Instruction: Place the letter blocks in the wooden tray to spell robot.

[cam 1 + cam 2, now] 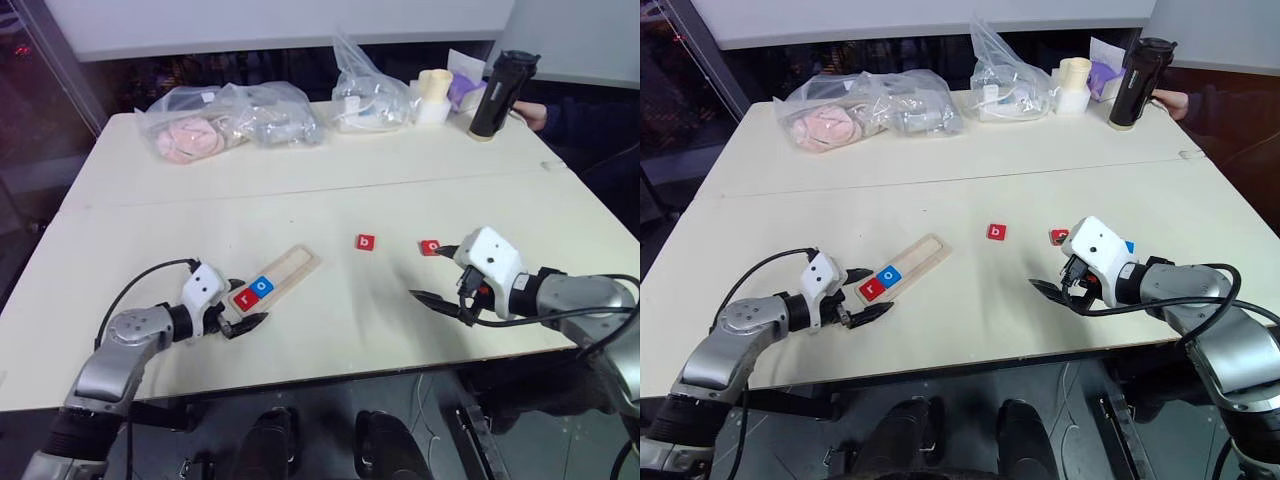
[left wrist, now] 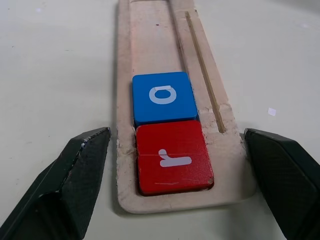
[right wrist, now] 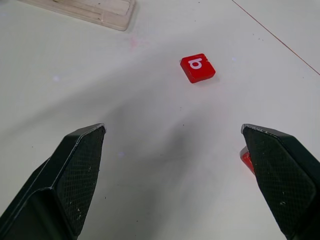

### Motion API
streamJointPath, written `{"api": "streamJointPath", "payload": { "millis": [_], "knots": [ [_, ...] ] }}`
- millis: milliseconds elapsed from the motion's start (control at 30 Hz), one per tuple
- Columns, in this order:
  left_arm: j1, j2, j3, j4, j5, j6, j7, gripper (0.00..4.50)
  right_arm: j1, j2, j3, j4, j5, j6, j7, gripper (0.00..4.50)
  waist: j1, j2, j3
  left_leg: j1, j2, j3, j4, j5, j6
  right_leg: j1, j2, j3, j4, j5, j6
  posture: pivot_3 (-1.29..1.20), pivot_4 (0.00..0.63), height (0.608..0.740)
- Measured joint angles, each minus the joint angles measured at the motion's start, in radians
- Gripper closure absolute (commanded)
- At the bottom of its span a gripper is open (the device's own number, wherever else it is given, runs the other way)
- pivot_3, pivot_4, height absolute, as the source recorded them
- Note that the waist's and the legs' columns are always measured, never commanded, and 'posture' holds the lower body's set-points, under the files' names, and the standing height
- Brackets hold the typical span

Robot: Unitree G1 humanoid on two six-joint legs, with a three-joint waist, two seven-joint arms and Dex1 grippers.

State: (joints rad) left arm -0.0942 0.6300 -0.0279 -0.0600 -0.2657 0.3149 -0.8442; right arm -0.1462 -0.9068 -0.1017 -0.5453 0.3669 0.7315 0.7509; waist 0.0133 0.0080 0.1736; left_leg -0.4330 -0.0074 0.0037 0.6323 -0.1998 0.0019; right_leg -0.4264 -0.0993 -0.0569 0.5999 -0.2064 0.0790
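Left wrist view: you see red "r" block (image 2: 174,157) and blue "o" block (image 2: 164,96) touching in wooden tray (image 2: 150,30); left gripper (image 2: 177,175) fingers spread.
Right wrist view: red "b" block (image 3: 197,67); right gripper (image 3: 172,175) spread, empty.

Both forearms were rounded silver-grey metal, each ending in a white boxy wrist housing; a black cable looped out from the left pincer (image 1: 240,318) back to its arm; another black cable trailed under the right pincer (image 1: 448,282); the fingers (image 2: 65,185) were black, wedge-shaped, with finely cross-hatched pads.
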Motion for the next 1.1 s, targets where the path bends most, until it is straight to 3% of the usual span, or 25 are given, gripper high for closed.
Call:
{"api": "streamJointPath", "payload": {
  "millis": [33, 433, 767, 933, 1100],
  "knots": [
    [0.004, 0.000, 0.001, -0.001, 0.000, -0.002, 0.000, 1.36, 0.000, 0.000, 0.000, 0.000, 0.000, 0.000, -0.001, 0.00, -0.001, 0.001, -0.001, 0.000, 0.000, 0.000, 0.000, 0.000, 0.000, 0.000, 0.000, 0.000, 0.000, 0.000, 0.000, 0.00, 0.150, 0.725],
    [-0.010, 0.014, -0.009, 0.011, 0.008, -0.036, -0.040, 1.36, -0.001, 0.003, 0.000, 0.000, 0.000, 0.000, -0.008, 0.00, 0.000, 0.002, -0.002, 0.000, 0.000, 0.001, -0.001, 0.000, 0.000, 0.000, 0.000, 0.000, -0.001, 0.000, 0.000, 0.00, 0.150, 0.725],
    [-0.251, -0.025, -0.149, 0.243, 0.068, -0.177, -0.288, 1.36, -0.010, -0.004, -0.001, 0.000, 0.000, 0.006, -0.007, 0.00, 0.039, 0.002, -0.002, 0.000, 0.000, 0.012, 0.000, -0.002, 0.004, 0.000, -0.005, -0.002, -0.005, 0.000, 0.000, 0.00, 0.150, 0.725],
    [-0.407, -0.121, -0.235, 0.402, 0.132, -0.270, -0.380, 1.36, 0.022, -0.007, -0.033, -0.026, 0.001, 0.028, -0.018, 0.00, 0.057, 0.002, -0.002, -0.004, 0.002, 0.024, 0.006, -0.006, 0.011, 0.001, -0.012, -0.005, -0.004, 0.000, 0.000, 0.00, 0.150, 0.725],
    [-0.471, -0.179, -0.265, 0.476, 0.164, -0.318, -0.430, 1.36, 0.059, -0.007, -0.063, -0.066, 0.003, 0.051, -0.031, 0.00, 0.055, 0.002, -0.002, -0.010, -0.001, 0.027, 0.019, -0.012, 0.022, 0.002, -0.018, -0.006, -0.005, 0.000, 0.000, 0.00, 0.150, 0.725]
  ]
}}
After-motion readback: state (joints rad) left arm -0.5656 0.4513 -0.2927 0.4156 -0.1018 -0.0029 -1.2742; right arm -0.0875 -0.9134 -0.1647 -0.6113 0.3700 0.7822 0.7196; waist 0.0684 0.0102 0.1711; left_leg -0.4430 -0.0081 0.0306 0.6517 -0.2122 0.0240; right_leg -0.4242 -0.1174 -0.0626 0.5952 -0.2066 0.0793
